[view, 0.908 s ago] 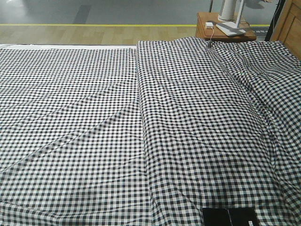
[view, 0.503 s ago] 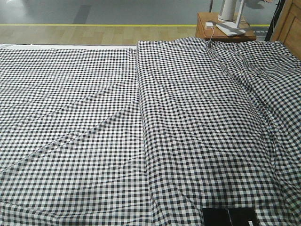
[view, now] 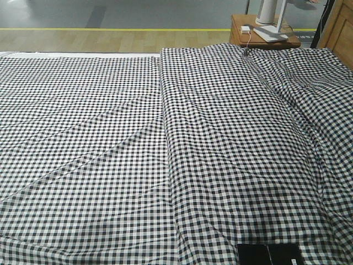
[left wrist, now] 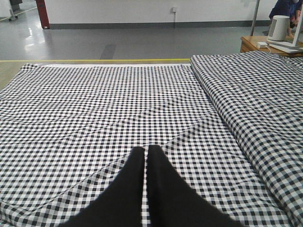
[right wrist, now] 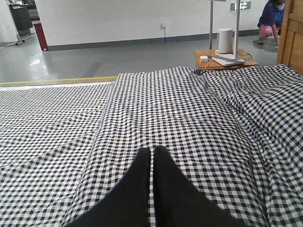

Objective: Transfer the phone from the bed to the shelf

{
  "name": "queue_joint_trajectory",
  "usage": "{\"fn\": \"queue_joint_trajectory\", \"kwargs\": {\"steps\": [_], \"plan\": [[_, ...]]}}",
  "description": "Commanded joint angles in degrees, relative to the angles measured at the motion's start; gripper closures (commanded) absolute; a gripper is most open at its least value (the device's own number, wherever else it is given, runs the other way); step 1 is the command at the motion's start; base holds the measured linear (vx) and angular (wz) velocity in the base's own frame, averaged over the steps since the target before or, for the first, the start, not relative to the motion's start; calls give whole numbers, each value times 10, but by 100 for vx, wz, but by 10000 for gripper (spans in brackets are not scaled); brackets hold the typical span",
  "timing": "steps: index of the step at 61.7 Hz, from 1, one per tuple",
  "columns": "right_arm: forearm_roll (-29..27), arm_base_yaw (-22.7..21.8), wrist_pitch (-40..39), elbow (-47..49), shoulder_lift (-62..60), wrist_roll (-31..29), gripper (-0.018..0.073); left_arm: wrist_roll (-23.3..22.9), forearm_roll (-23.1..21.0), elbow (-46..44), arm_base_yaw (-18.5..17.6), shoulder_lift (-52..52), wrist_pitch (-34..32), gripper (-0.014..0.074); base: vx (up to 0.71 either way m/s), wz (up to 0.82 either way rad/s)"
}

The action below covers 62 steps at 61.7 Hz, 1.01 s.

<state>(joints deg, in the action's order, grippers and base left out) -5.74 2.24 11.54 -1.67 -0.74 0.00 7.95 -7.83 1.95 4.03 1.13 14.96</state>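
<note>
Left end effector [left wrist: 144, 150] and right end effector [right wrist: 152, 150] pinched closed, empty, over the bed [view: 110, 138].
The phone [view: 269, 254], a glossy black slab with a middle crease, lies at 5 o'clock.

Mock bedroom in hall: bed [view: 110, 138], grey floor [view: 138, 14], yellow tape line [view: 110, 29].

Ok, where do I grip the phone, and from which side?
From above, pinching the phone across its short width, a finger on each long edge. It is a thin slab lying flat on the bed, so only its edges offer hold; the soft cloth should give under the fingertips. It lies right of centre, so the right gripper, now shut, probably suits.
</note>
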Motion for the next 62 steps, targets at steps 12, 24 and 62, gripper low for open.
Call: {"fn": "queue_joint_trajectory", "kwargs": {"steps": [12, 24, 62], "plan": [[-1, -4, -40, -4, -1, -5, 564, -2, -5, 2, -3, 3, -41, 596, 0, 0], [-1, -4, -44, -4, -1, -5, 564, -2, -5, 2, -3, 3, -41, 596, 0, 0], [0, -4, -301, 50, -1, -22, 564, -2, -5, 2, -3, 3, -41, 596, 0, 0]]}}
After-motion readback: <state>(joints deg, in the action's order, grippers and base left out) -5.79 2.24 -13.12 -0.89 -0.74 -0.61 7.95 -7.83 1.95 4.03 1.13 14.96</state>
